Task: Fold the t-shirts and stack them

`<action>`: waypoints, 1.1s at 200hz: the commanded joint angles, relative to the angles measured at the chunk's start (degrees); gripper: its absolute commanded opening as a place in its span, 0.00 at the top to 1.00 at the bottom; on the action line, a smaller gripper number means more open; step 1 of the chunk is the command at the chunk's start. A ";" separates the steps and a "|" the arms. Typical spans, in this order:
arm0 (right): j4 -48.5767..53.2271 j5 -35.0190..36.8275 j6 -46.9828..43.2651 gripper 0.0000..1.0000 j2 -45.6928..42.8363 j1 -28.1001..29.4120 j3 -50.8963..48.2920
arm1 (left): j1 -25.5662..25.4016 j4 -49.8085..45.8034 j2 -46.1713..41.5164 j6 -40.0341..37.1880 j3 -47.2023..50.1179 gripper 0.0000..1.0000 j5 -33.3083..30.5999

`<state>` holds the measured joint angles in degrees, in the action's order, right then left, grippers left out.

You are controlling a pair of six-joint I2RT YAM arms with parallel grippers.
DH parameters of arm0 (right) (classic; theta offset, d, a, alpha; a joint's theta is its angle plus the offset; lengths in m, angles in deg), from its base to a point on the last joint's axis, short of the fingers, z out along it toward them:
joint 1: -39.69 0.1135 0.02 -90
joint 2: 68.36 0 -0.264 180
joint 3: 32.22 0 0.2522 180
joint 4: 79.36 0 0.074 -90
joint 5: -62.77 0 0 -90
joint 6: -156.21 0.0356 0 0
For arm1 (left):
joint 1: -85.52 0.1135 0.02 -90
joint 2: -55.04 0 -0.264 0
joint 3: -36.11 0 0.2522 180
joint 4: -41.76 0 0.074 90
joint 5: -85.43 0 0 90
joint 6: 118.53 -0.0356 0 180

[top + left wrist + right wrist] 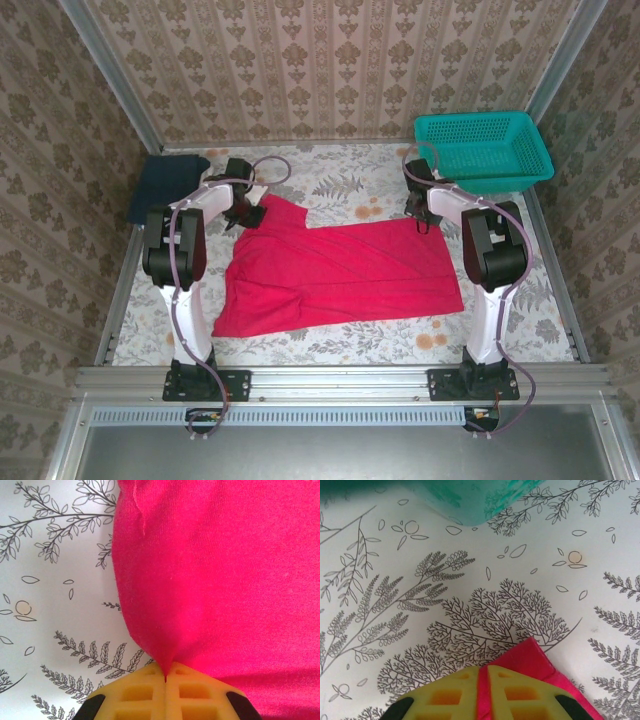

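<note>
A bright red t-shirt (340, 272) lies spread across the middle of the floral table. My left gripper (246, 214) is shut on the shirt's far left corner; in the left wrist view the red cloth (215, 575) is pinched into a point between the yellow fingers (142, 692). My right gripper (421, 217) is slightly open around the shirt's far right corner, and a red hemmed edge (532, 660) sticks out between its yellow fingertips (450, 690). A folded dark navy t-shirt (166, 184) lies at the far left corner of the table.
A teal mesh basket (485, 150) stands at the far right, close behind the right gripper, and its blurred wall (470, 497) fills the top of the right wrist view. Patterned walls enclose the table on three sides. The red shirt lies between the two grippers.
</note>
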<state>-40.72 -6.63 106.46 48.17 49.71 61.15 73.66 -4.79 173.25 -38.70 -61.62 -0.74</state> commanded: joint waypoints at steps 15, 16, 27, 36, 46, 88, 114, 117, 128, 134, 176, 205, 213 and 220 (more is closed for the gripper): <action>-3.23 1.66 -4.26 0.68 -7.68 1.14 -4.82 | 0.50 0.80 -2.44 -0.81 1.06 1.00 0.04; -3.38 1.65 -4.37 0.67 -7.83 1.23 -5.00 | 0.51 0.85 -2.50 -0.81 1.07 1.00 0.03; -4.37 1.47 -4.73 0.65 -9.35 1.57 -6.81 | 0.53 1.06 -2.48 -0.86 1.21 1.00 0.09; -4.75 1.58 -4.59 0.65 -10.48 2.04 -8.59 | 0.61 1.16 -2.62 -0.75 1.17 1.00 0.12; -5.27 1.85 -4.19 0.65 -11.68 2.68 -10.73 | 0.61 1.07 -2.64 -0.79 1.17 1.00 0.12; -6.14 -3.01 1.03 0.64 -17.37 4.01 -20.22 | 0.70 1.18 -3.34 -0.92 1.43 1.00 0.14; -3.92 -5.93 5.58 0.64 -21.10 3.98 -25.27 | 0.70 0.98 -3.74 -1.08 1.40 1.00 0.36; -3.36 -5.97 6.07 0.64 -21.57 3.96 -25.83 | 0.78 0.90 -3.82 -1.11 1.41 1.00 0.38; -1.88 -6.89 7.44 0.64 -23.10 4.01 -27.88 | 0.76 0.90 -4.02 -1.16 1.52 1.00 0.41; -1.25 -7.20 8.29 0.64 -24.13 4.04 -29.32 | 0.73 0.93 -4.12 -1.17 1.69 1.00 0.38; 2.15 -7.02 13.00 0.63 -34.20 3.82 -40.03 | 0.77 0.58 -4.75 -2.11 2.39 1.00 1.25; 4.90 -6.71 14.86 0.63 -41.97 2.64 -46.30 | 0.70 0.27 -5.35 -2.40 2.87 1.00 3.04; 5.85 -6.55 15.24 0.63 -43.62 2.54 -47.55 | 0.72 0.34 -5.53 -2.40 3.15 1.00 3.58; 8.00 -6.59 15.45 0.62 -44.90 2.55 -48.34 | 0.70 0.33 -5.67 -2.47 3.36 1.00 4.01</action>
<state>-39.30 -13.19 118.81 7.43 52.79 15.82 73.99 -3.98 169.77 -39.60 -59.45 0.79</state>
